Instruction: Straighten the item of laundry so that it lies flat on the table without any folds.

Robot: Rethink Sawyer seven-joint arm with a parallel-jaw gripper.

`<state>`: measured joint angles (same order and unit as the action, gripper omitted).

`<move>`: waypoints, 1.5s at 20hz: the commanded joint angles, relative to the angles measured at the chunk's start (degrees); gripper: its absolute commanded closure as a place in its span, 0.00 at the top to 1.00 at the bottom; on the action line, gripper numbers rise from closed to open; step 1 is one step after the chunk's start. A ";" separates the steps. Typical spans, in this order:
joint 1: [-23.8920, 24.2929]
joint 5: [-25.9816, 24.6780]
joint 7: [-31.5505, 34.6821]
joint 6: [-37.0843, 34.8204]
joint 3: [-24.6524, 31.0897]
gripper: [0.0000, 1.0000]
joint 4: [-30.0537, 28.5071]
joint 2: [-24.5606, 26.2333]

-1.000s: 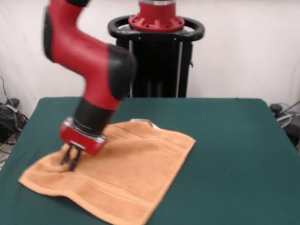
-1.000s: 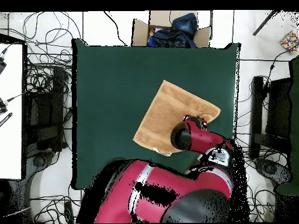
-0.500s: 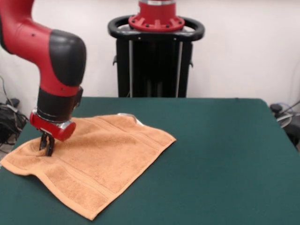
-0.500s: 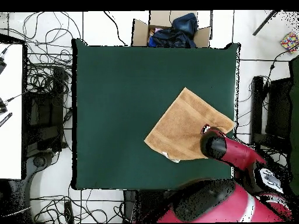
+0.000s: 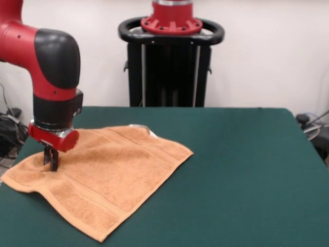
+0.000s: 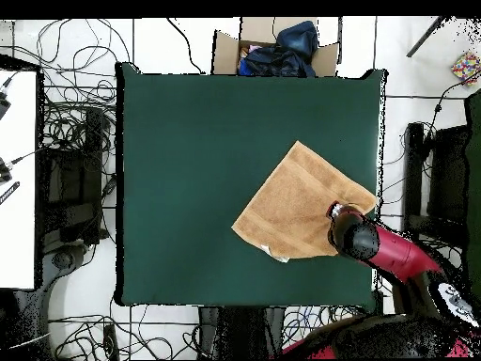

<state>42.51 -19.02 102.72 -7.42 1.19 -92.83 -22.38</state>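
1. Nearest in the front view: one corner of the orange-tan towel [image 5: 103, 175], close to the front edge of the dark green table [image 5: 241, 175].
2. Spread open like a diamond on the left part of the table, woven bands visible along the edges, surface mostly flat with slight waves.
3. Left corner of the towel right at the table's left edge, a little raised and rounded.
4. Gripper [image 5: 51, 160] pressed down onto the towel near that left corner, fingers close together and pinching the cloth.
5. Above it, red wrist ring and black-and-red arm [image 5: 51, 67], coming down from the upper left.
6. Farther back, small white tag [image 5: 139, 126] at the towel's far corner.
7. Seen from overhead: towel [image 6: 302, 203] in the table's right half, near its right edge, arm over the towel's right corner.
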 commanded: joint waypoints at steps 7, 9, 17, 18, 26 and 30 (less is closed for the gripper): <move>-2.09 0.92 -0.79 -24.40 4.52 0.00 -12.96 12.90; -2.66 2.15 -0.56 -27.12 3.91 0.00 -12.52 13.10; -3.92 4.01 -0.31 -31.86 2.48 0.00 -12.76 12.59; -3.93 3.80 -0.20 -31.29 2.45 0.00 -13.11 12.37; -4.17 2.38 0.68 -29.97 1.91 0.00 -14.94 11.72; -4.22 2.39 1.67 -28.49 1.53 0.00 -16.12 11.64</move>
<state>41.75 -14.62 102.72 -24.07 1.25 -95.11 -22.88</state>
